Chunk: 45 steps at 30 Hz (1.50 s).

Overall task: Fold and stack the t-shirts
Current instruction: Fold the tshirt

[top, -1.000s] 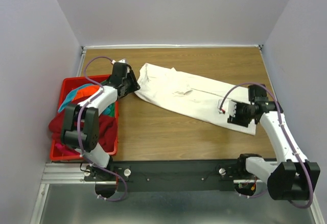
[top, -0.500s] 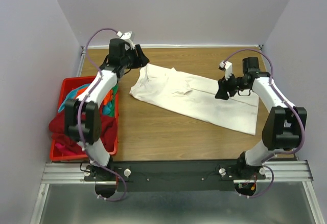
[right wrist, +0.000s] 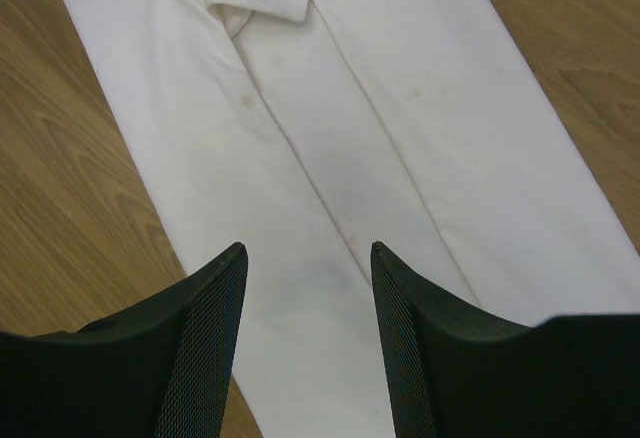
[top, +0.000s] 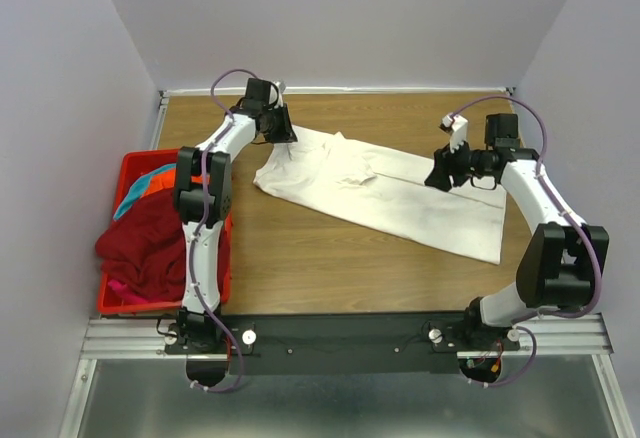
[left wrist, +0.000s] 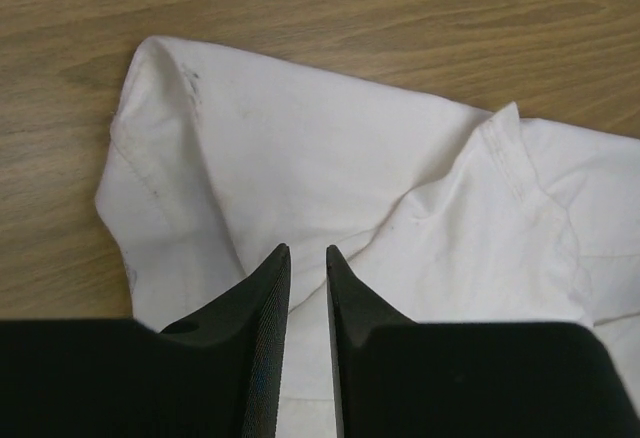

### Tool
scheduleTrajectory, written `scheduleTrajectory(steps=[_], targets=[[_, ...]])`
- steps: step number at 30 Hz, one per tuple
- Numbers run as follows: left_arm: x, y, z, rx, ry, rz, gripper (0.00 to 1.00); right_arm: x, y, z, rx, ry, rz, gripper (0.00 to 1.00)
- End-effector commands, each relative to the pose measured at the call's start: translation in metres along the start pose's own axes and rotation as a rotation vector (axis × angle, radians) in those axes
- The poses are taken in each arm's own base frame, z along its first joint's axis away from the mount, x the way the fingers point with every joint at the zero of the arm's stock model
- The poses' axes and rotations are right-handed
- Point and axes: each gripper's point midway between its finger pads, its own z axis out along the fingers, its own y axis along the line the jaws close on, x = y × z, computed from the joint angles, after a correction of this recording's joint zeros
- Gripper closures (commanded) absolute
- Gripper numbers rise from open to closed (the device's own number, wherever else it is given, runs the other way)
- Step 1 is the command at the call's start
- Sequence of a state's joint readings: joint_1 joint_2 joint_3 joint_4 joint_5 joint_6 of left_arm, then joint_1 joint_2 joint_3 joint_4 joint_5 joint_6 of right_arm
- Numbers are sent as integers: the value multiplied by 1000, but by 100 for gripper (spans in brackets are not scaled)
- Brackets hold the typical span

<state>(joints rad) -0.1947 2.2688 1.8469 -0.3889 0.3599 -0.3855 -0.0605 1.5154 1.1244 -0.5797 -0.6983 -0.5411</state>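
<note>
Red basket [top: 165,305]: stands on the table [top: 300,268], close beside the white t-shirt [top: 380,193], on its left side. The left arm crosses over its right wall and hides that part.
Shirts in the basket: a dark red t-shirt [top: 150,248] lies heaped on top and hangs over the left rim. An orange t-shirt [top: 165,176] and a teal t-shirt [top: 135,198] show only as small pieces, and the rest of them is buried.
Left gripper [top: 283,136]: it is at the far left end of the white t-shirt, by the sleeve. In the wrist view the left gripper [left wrist: 307,250] has its jaws almost together, with only a thin slit between. The tips are at a crease where the folds run together. I cannot tell whether cloth is nipped there.
White t-shirt [left wrist: 300,158]: it lies flat on the table as a long folded band, from far left to near right. The black fingers cover its near part in both wrist views, and its ends are cut off in the right wrist view.
Marks: faint grey specks sit near the sleeve seam, too small to read as print or dirt.
Right gripper [top: 440,173]: it is above the right part of the white t-shirt [right wrist: 330,88]. In its wrist view the right gripper [right wrist: 305,248] has its jaws wide apart, and it grasps nothing.
</note>
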Motion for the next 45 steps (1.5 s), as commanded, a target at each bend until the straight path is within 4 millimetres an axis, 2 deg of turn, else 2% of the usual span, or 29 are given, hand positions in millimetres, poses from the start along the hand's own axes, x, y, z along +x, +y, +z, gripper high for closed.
scheduleTrajectory(steps=[1,6,7,8,9,10,11,12,13,15,20,21,23,25,26,27,28,30,31,33,35,36,38,40,41,42,43,44,45], targets=[[19,14,13,-57,74,-20,74,-7,0,-8,20,-37,-8,41],[30,26,38,-71,132,-34,74,-6,-2,-11,26,-42,-6,41],[22,23,41,-56,121,-32,74,-6,-2,-11,24,-44,-7,41],[33,29,50,-60,160,-50,74,-7,-2,-13,27,-47,-12,41],[20,23,51,-46,136,-44,74,-6,-3,-13,31,-46,-11,41],[30,27,57,-50,165,-64,74,-7,-3,-14,33,-47,-13,41],[15,21,57,-35,134,-58,74,-5,-4,-15,37,-45,-10,41],[21,22,64,-20,158,-95,74,-5,-6,-16,44,-45,-9,41],[8,12,64,16,132,-95,74,-5,-5,-16,42,-45,-8,41],[4,4,70,63,130,-119,75,-3,-5,-15,40,-45,-4,40],[-23,-20,62,176,63,-138,72,9,-7,3,-22,-17,67,40],[-40,-34,49,214,18,-108,70,3,-8,6,-41,-29,69,39],[-59,-48,33,255,-39,-65,64,10,-20,24,-71,3,126,38],[-88,-73,-2,305,-112,-9,60,10,-34,38,-77,25,190,37],[-98,-79,-15,317,-140,10,57,-13,-49,38,-60,-1,176,36],[-117,-92,-43,341,-192,54,56,0,-59,57,-86,42,239,36],[-124,-97,-57,347,-218,78,55,-27,-73,57,-79,23,217,35],[-135,-104,-85,336,-260,132,53,-32,-88,72,-73,46,246,30],[-141,-106,-111,298,-306,188,52,-21,-94,90,-76,91,274,26],[-142,-106,-137,243,-347,245,51,-36,-108,101,-56,77,267,20],[-137,-101,-177,152,-444,319,48,-29,-113,120,-58,101,283,18],[-142,-117,-230,128,-554,365,45,-33,-114,124,-61,95,283,18],[-117,-111,-265,81,-634,414,36,-27,-116,138,-80,104,317,18],[-96,-104,-280,54,-665,435,30,-28,-115,146,-89,105,314,19],[-72,-90,-271,38,-634,437,26,-23,-114,150,-91,119,319,19],[-63,-88,-277,28,-642,443,25,-23,-113,153,-91,122,312,19],[-57,-94,-301,26,-691,454,24,-23,-111,157,-91,129,306,20],[-37,-83,-293,14,-660,441,23,-21,-113,158,-81,135,306,20],[-33,-89,-313,20,-705,442,23,-18,-113,160,-80,143,311,21]])
